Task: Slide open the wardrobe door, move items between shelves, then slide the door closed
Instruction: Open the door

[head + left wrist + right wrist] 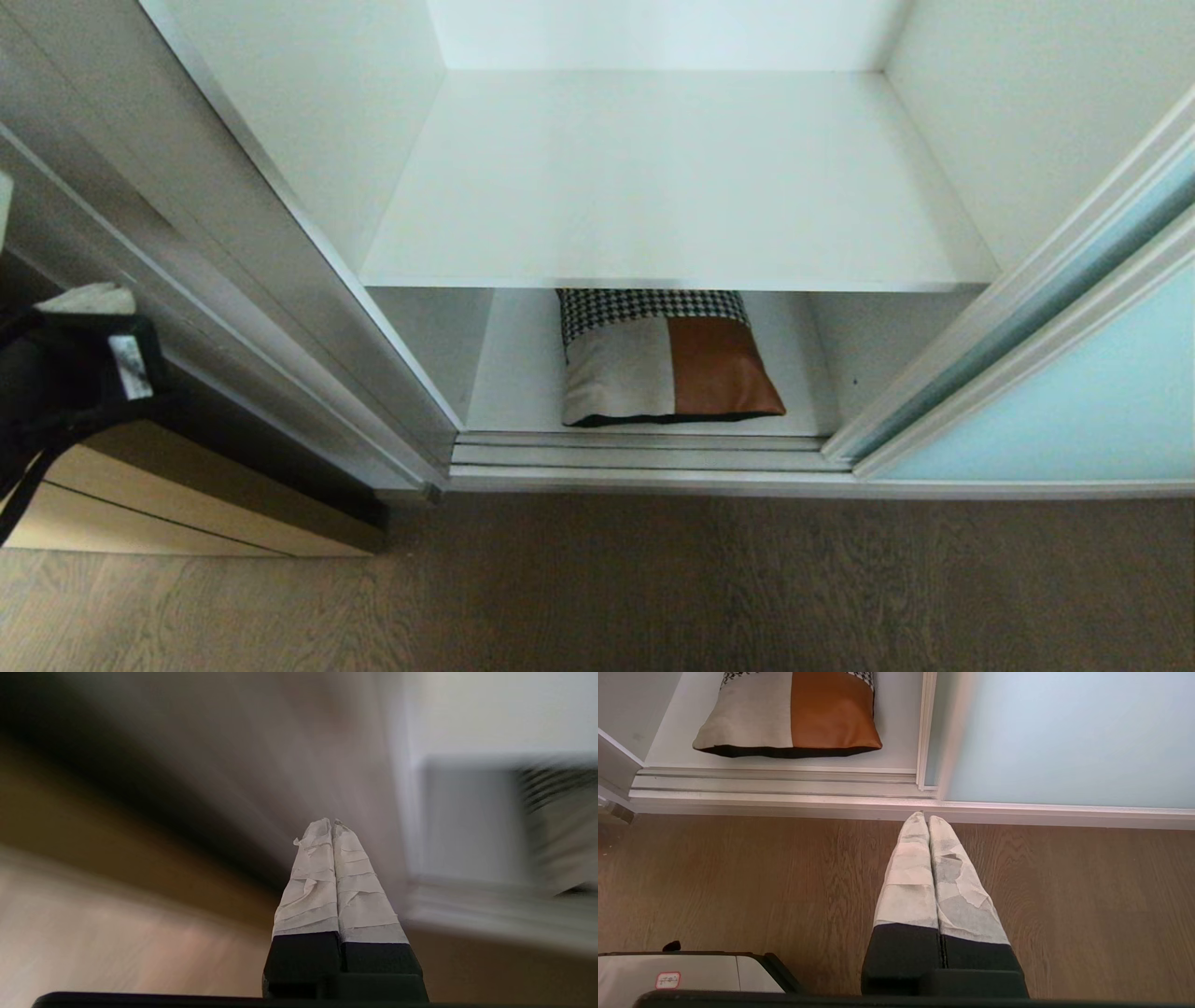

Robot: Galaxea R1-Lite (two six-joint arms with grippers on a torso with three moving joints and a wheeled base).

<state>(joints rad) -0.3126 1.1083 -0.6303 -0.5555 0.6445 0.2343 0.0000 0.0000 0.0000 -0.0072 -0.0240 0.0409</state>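
Note:
The sliding wardrobe door (1074, 401) (1064, 737), pale aqua frosted glass, stands pushed to the right, so the white compartment is open. The upper shelf (672, 187) is bare. On the lower shelf (523, 373) lies the item (663, 364) (794, 714), a soft cushion-like bundle in houndstooth, grey and tan-brown with a black edge. My left gripper (89, 297) (331, 822) is at the far left, outside the wardrobe, shut and holding nothing. My right gripper (924, 817) hangs shut over the floor just before the door track, also holding nothing.
Silver floor rails (644, 453) run along the wardrobe's front. A grey side panel (233, 280) bounds the opening on the left, with a light wooden panel (187, 504) beside it. Wood floor (700, 588) lies in front. The robot's base (682, 970) shows in the right wrist view.

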